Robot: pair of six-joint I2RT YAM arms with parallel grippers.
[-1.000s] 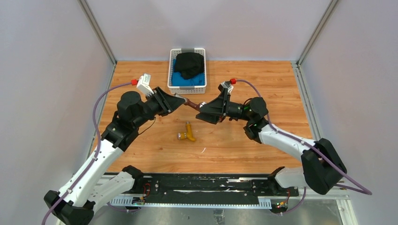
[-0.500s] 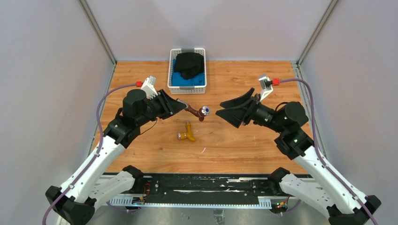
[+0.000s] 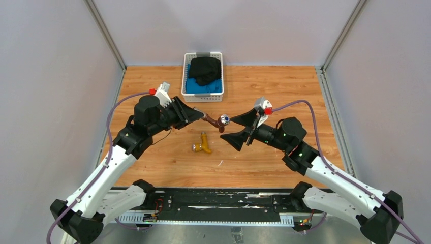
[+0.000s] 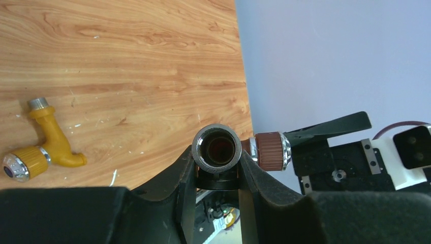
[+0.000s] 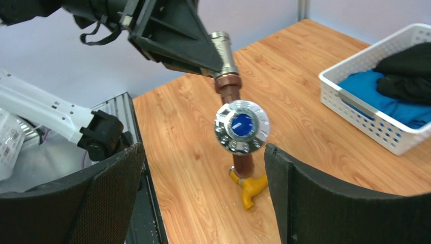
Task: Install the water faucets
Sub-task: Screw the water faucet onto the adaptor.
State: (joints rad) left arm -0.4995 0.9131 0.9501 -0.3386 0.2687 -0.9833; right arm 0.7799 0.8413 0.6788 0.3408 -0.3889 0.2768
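Observation:
My left gripper (image 3: 195,113) is shut on the silvery end of the dark reddish-brown faucet (image 3: 212,121) and holds it in the air above the table. Its open silvery end (image 4: 217,149) sits between my left fingers. Its round knob with the blue mark (image 5: 241,126) points at my right gripper (image 3: 243,128), which is open and empty, jaws wide apart, just right of the knob and not touching it. The brass-yellow faucet (image 3: 204,144) lies on the table below them; it also shows in the left wrist view (image 4: 40,148) and partly in the right wrist view (image 5: 248,188).
A white basket (image 3: 186,75) with blue and black cloth stands at the back centre; it also shows in the right wrist view (image 5: 372,123). Grey walls enclose the wooden table (image 3: 274,152) on three sides. A black rail (image 3: 218,206) runs along the near edge.
My right gripper pulled away to the right from the brown faucet, then came back lower and closer to its knob, open. My left gripper stayed shut on the faucet, nearly still.

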